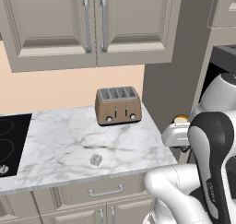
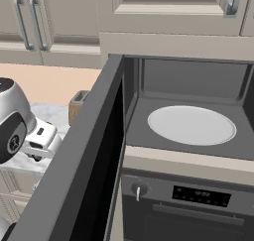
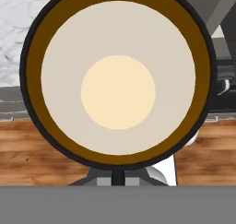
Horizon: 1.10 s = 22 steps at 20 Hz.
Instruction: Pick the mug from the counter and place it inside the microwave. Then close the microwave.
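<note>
The mug (image 3: 118,91) takes up most of the hand view, seen from above down into its pale inside, with a dark rim around it. My gripper (image 3: 118,175) is shut on the mug's rim at the bottom of that view. In the left base view the mug's yellowish top (image 1: 181,120) shows at the white hand, just past the right end of the counter (image 1: 69,140) and off its surface. The microwave (image 2: 191,81) stands open, its dark door (image 2: 94,175) swung out to the left and its round white turntable (image 2: 191,125) bare.
A bronze toaster (image 1: 117,105) stands at the back of the counter, with a small grey cube (image 1: 96,159) near the front edge. The black cooktop (image 1: 11,142) lies at the far left. An oven with a knob (image 2: 198,195) sits below the microwave. Wooden floor (image 3: 27,149) shows under the mug.
</note>
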{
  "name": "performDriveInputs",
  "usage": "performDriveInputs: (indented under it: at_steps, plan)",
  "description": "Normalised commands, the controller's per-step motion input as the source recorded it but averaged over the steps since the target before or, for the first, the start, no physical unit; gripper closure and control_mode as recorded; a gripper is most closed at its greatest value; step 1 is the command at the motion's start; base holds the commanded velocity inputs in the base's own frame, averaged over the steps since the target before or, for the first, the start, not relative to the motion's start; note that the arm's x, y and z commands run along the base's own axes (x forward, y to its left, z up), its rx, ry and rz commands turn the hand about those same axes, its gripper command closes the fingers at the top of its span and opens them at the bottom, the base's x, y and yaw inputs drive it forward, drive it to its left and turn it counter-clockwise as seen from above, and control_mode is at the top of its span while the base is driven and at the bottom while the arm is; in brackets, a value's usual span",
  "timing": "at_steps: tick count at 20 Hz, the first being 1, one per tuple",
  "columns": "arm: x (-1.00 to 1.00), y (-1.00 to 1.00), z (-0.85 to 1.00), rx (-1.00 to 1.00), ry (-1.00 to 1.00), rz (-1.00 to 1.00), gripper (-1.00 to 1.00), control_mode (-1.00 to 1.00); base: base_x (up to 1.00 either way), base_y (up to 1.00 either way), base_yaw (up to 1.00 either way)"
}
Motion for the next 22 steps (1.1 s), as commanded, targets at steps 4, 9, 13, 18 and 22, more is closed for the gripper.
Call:
performDriveInputs:
  at_steps: [4,9,13,18,22]
  plan:
    - [0.0,0.0,0.0,0.0,0.0,0.0,1.0,-1.0,0.0,0.0,0.0]
    - [0.0,0.0,0.0,0.0,0.0,0.0,1.0,-1.0,0.0,0.0,0.0]
    - [0.0,0.0,0.0,0.0,0.0,0.0,1.0,1.0,0.0,0.0,0.0]
    - [0.0,0.0,0.0,0.0,0.0,0.0,1.0,1.0,-0.33,0.05,0.0]
    - [0.0,0.0,0.0,0.0,0.0,0.0,1.0,1.0,-0.37,0.33,-0.01]
